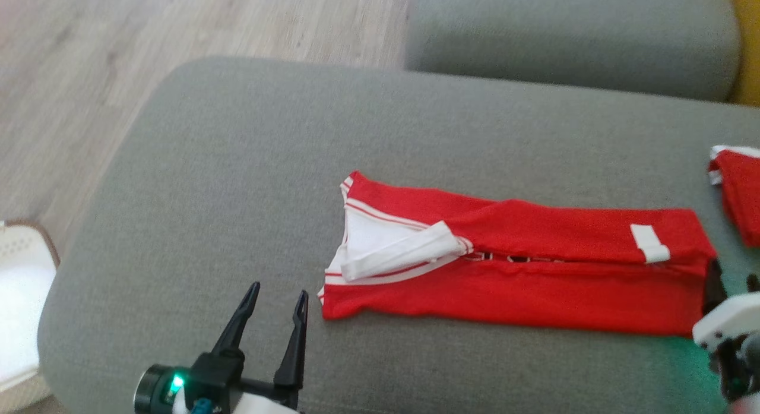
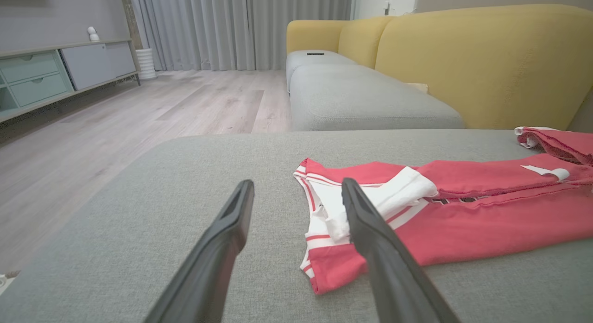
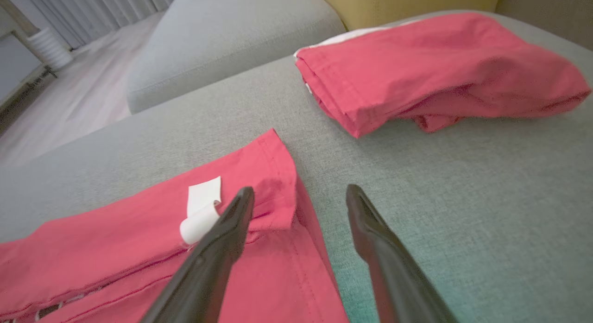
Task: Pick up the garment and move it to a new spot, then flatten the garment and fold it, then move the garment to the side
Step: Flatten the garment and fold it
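L end effector & R end effector stood wide, empty, at garment ends; a one-layer pinch could've undone its folds.

At the lower right of the head view, the frame's edge cuts off most of the right claw. The second red garment is cropped by that same edge, and the white basket by the left one. We cannot read the dark lettering tucked into the fold of the red jersey. The small dark thing on the far sofa seat is too small to tell.
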Tool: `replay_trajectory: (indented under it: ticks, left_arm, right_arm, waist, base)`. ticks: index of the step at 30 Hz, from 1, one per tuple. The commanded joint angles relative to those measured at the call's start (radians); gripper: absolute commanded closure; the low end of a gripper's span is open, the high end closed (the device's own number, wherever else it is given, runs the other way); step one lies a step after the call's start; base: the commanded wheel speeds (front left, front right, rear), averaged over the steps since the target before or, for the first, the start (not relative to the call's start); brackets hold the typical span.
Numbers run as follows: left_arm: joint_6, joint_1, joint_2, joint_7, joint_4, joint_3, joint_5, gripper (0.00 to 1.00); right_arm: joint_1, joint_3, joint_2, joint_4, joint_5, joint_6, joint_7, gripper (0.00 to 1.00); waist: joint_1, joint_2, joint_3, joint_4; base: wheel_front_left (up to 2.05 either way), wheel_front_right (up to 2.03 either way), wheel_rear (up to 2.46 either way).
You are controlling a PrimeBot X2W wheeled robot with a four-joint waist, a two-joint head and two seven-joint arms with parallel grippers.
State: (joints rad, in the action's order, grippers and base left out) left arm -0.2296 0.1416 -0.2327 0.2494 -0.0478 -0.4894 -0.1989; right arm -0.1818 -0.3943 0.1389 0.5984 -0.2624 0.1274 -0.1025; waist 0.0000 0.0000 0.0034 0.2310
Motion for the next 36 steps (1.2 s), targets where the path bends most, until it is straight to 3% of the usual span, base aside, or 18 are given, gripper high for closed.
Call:
replay_trajectory:
  ticks: [1,11,20,21,22,23,24,25,36]
  left_arm:
    - [0.011,-0.052,0.016,0.012,-0.035,0.051,0.015,0.00]
    - [0.091,-0.090,0.087,0.012,-0.011,0.102,0.043,0.00]
    - [0.126,-0.094,0.120,0.012,-0.017,0.139,0.072,0.00]
    - [0.131,-0.093,0.123,0.012,-0.017,0.142,0.074,0.00]
    - [0.136,-0.093,0.126,0.012,-0.017,0.145,0.077,0.00]
    - [0.141,-0.093,0.130,0.012,-0.017,0.148,0.078,0.00]
    - [0.149,-0.094,0.137,0.012,-0.017,0.154,0.081,0.00]
    - [0.153,-0.095,0.140,0.012,-0.018,0.157,0.082,0.00]
    - [0.179,-0.092,0.164,0.012,-0.011,0.193,0.095,0.00]
  right_arm:
    - [-0.072,-0.004,0.030,-0.006,0.029,0.003,-0.010,0.00]
    - [-0.198,-0.106,0.019,0.114,0.166,0.003,-0.107,0.00]
    - [-0.182,-0.141,-0.038,0.092,0.209,0.003,-0.159,0.00]
    - [-0.177,-0.143,-0.042,0.089,0.211,0.003,-0.162,0.08]
    - [-0.173,-0.143,-0.046,0.087,0.212,0.003,-0.165,0.26]
    - [-0.171,-0.141,-0.049,0.085,0.211,0.003,-0.168,0.52]
    - [-0.169,-0.134,-0.054,0.082,0.206,0.003,-0.171,0.87]
    - [-0.170,-0.128,-0.056,0.078,0.200,0.003,-0.168,1.00]
    - [-0.171,-0.082,0.014,0.016,0.188,0.003,-0.129,1.00]
  waist:
    - [0.0000,0.0000,0.033,0.017]
    - [0.0000,0.0000,0.095,0.024]
    - [0.0000,0.0000,0.101,0.006]
    - [0.0000,0.0000,0.102,0.004]
    - [0.0000,0.0000,0.102,0.002]
    - [0.0000,0.0000,0.103,0.001]
    - [0.0000,0.0000,0.106,-0.002]
    - [0.0000,0.0000,0.107,-0.003]
    - [0.0000,0.0000,0.095,-0.025]
  base:
    - [0.00,0.00,0.00]
    - [0.00,0.00,0.00]
    - [0.00,0.00,0.00]
    - [0.00,0.00,0.00]
    - [0.00,0.00,0.00]
    - [0.00,0.00,0.00]
    - [0.00,0.00,0.00]
    - [0.00,0.00,0.00]
    - [0.00,0.00,0.00]
